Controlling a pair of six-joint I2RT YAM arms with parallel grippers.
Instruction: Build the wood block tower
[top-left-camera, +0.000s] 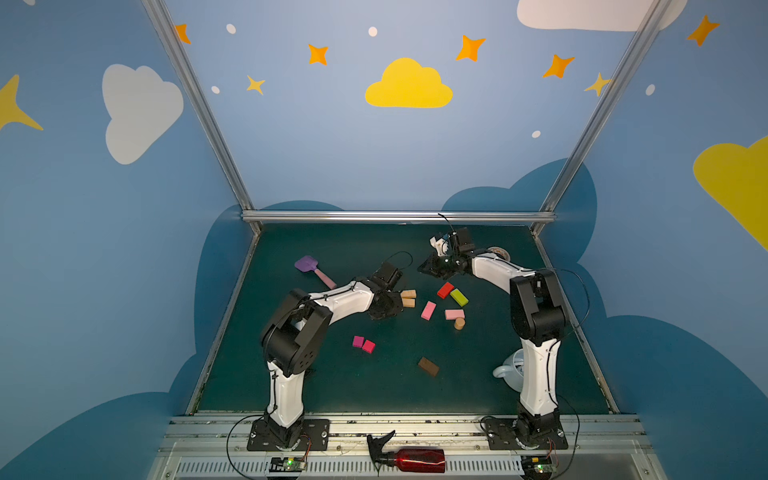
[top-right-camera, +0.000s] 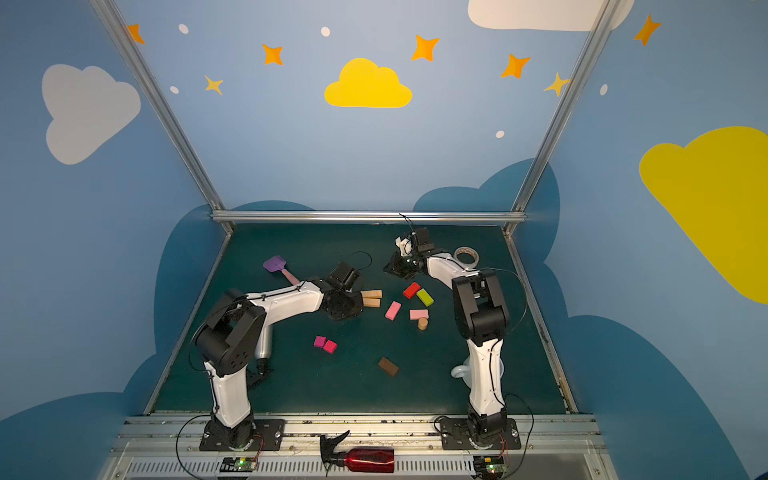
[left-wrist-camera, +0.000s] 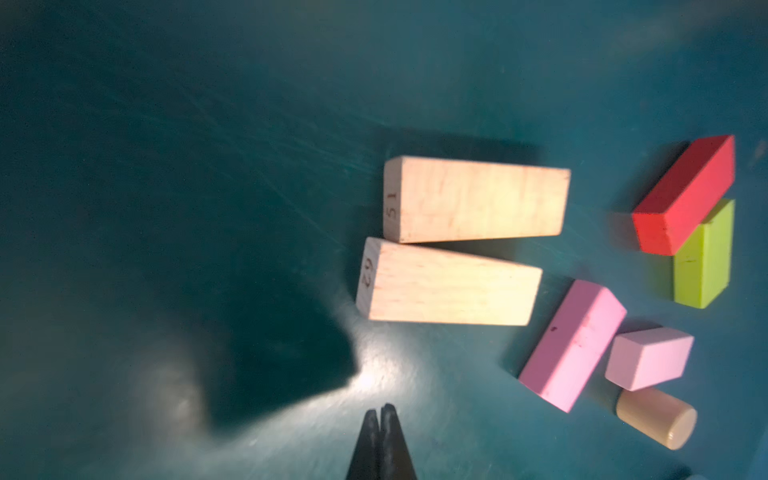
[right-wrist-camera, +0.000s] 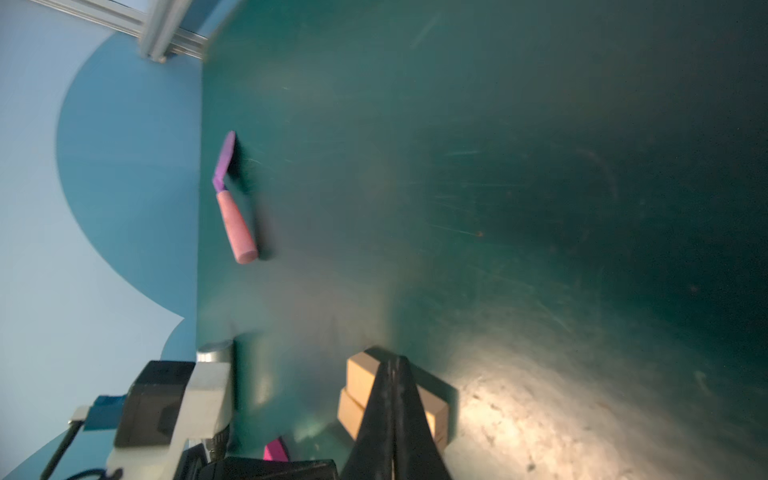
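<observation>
Lying flat on the scuffed, dark green tabletop (top-left-camera: 332, 390), two bare tan wooden bars (left-wrist-camera: 473, 199) rest side by side, touching at one end and parting slightly toward the other. Their grain is plain, and each end face carries a stamped number. Near them a matte red wooden bar (left-wrist-camera: 685, 195) touches a lime-green wooden bar (left-wrist-camera: 702, 257). A long light pink wooden bar (left-wrist-camera: 571, 345) lies close to a second light pink bar (left-wrist-camera: 648, 357), with a short tan wooden cylinder (left-wrist-camera: 656, 417) just beside that one. Toward the front, a magenta square block (top-left-camera: 358, 341) and a hot pink square block (top-left-camera: 368, 346) touch each other, and a dark brown wooden bar (top-left-camera: 428, 366) lies alone. Every piece sits in a single layer, none upon another.

The left gripper (left-wrist-camera: 380, 409) has its black, tapered fingers pressed together on nothing, just beside the tan bars. The right gripper (right-wrist-camera: 395, 361) is likewise closed and empty, hanging over the far part of the table beyond the red bar.
</observation>
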